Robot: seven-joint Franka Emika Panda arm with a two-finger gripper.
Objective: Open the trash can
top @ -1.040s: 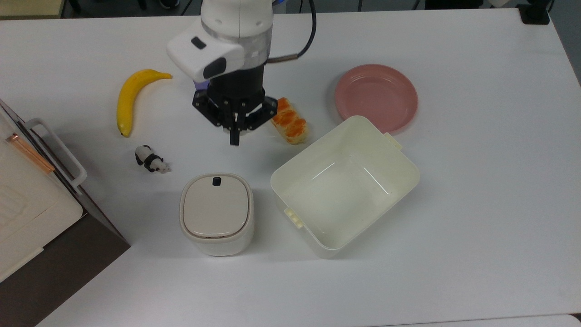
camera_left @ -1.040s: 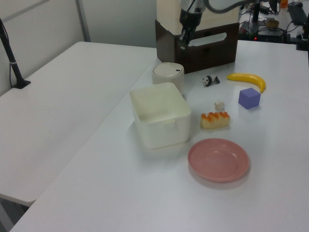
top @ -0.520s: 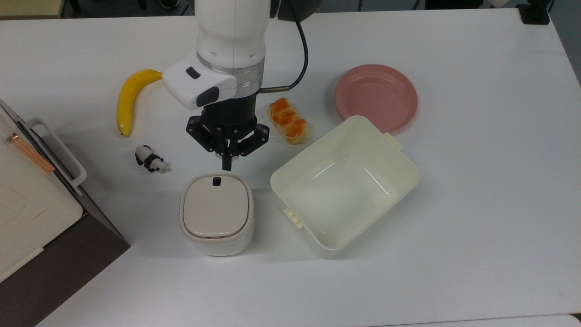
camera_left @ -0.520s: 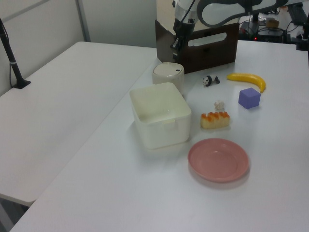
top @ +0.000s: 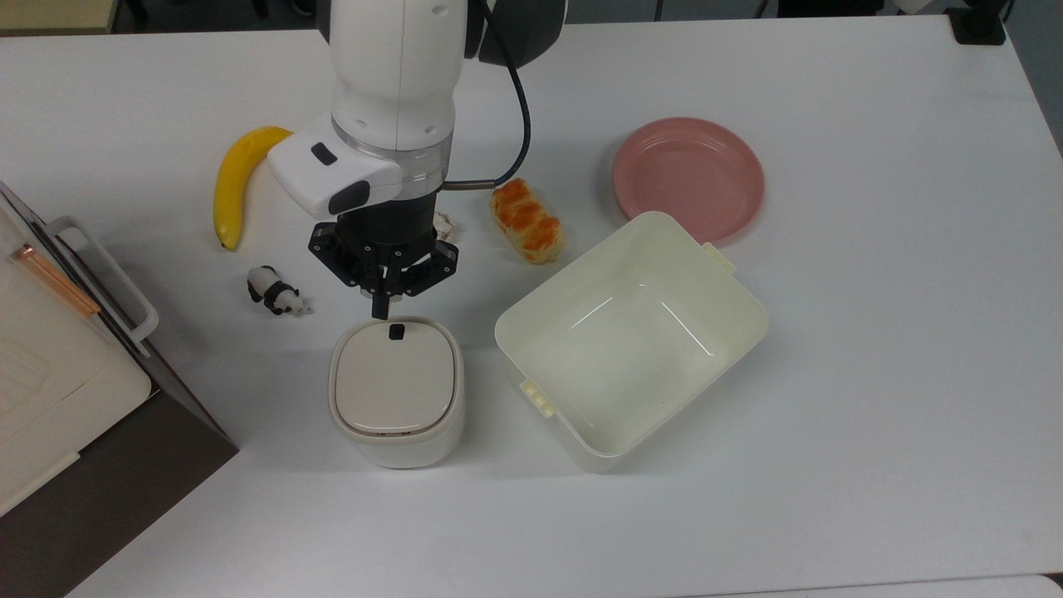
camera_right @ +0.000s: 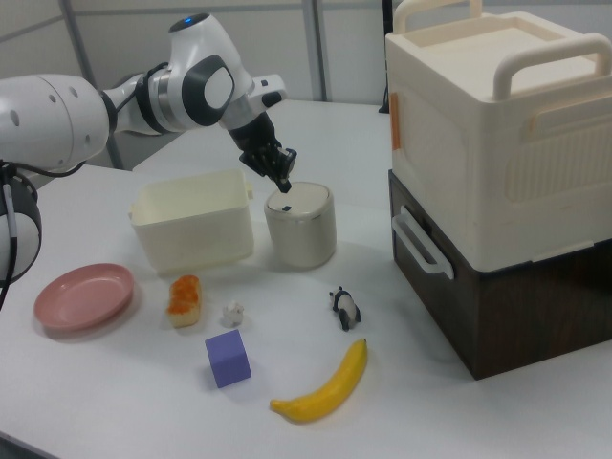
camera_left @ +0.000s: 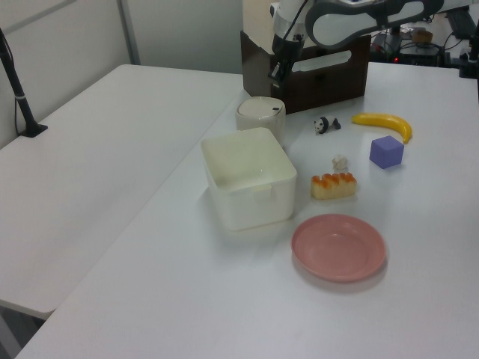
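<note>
1. Your trash can (top: 396, 392) stands on the white desk (top: 872, 399), just left of the open tub (top: 631, 340) in the top view; it is smooth cream plastic, rounded-square, its flat beige lid closed.
2. A small dark push button (top: 397, 332) sits at the lid's rim, on the side facing the arm.
3. Your gripper (top: 381, 314) points down beside that button, its jaws pressed together into one thin black tip.
4. The tub is glossy, rectangular and lidless.
5. Around you lie a curved yellow banana (top: 237, 178), a matte pink plate (top: 688, 176), a glazed orange-topped bread (top: 527, 220), a panda figure (top: 276, 292) and a purple cube (camera_right: 228, 359).
6. No readable writing shows anywhere.
</note>
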